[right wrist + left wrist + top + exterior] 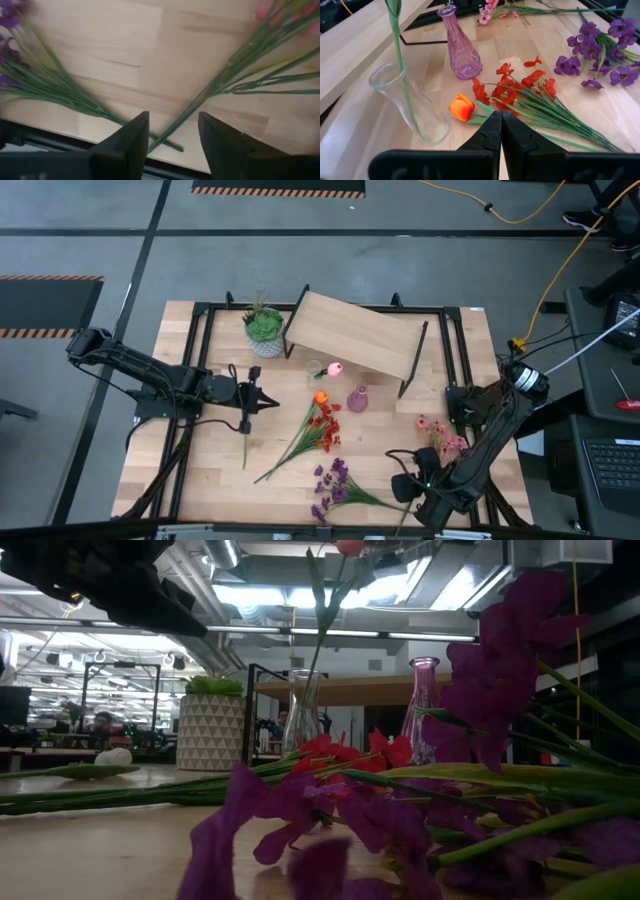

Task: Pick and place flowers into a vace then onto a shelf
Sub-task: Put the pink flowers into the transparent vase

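Note:
A clear glass vase (316, 370) (412, 102) stands in front of the shelf (355, 332) with one pink-bloomed stem (318, 615) in it. A purple glass vase (357, 398) (460, 47) stands beside it. The orange bloom (460, 107), red-orange bunch (322, 425) (520, 90), purple sprays (330, 483) (600, 50) and pink cluster (441, 436) lie flat on the table. My left gripper (264, 400) (500, 127) is shut, left of the orange bloom. My right gripper (412, 477) (173, 131) is open above the pink cluster's stem end (175, 122), near the table's near edge.
A green plant in a white pot (264, 332) (210, 725) stands left of the shelf. A loose green stem (246, 442) lies under my left gripper, and a white bloom (113, 756) shows low on the table. Black frame rails (190, 430) run along both sides.

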`<state>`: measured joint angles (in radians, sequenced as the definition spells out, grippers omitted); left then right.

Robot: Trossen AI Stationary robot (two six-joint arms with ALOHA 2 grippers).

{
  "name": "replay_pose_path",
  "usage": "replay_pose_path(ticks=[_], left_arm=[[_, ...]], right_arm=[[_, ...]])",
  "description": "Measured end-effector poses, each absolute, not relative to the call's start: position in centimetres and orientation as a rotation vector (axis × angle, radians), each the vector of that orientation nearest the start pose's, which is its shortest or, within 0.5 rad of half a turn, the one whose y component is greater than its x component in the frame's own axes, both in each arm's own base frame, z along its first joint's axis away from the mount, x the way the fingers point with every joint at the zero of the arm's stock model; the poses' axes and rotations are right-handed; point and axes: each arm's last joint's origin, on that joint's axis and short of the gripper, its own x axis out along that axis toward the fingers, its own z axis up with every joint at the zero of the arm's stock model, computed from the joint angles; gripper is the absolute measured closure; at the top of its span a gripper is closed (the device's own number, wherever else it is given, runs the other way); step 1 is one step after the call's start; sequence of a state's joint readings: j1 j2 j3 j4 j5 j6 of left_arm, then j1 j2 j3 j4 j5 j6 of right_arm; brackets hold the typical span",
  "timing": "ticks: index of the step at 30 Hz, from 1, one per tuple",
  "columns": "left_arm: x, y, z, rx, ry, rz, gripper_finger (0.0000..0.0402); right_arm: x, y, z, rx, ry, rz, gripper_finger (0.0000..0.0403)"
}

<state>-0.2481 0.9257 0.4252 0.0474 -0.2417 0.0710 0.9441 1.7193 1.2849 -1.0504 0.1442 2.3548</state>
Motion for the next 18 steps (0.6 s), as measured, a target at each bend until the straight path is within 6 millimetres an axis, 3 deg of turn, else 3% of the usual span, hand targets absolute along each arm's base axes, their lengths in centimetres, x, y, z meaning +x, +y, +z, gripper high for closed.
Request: replay_pose_path(ticks=[12, 18], left_arm=[[18.7, -4.0, 20.8, 0.171, 0.440, -0.020, 0.0396], [18.7, -4.0, 20.8, 0.172, 0.440, -0.020, 0.0396]], right_arm=[[18.1, 25.0, 20.7, 1.158, 1.230, -1.065, 0.0234], [18.3, 25.5, 18.8, 1.133, 1.265, -1.097, 0.0234]])
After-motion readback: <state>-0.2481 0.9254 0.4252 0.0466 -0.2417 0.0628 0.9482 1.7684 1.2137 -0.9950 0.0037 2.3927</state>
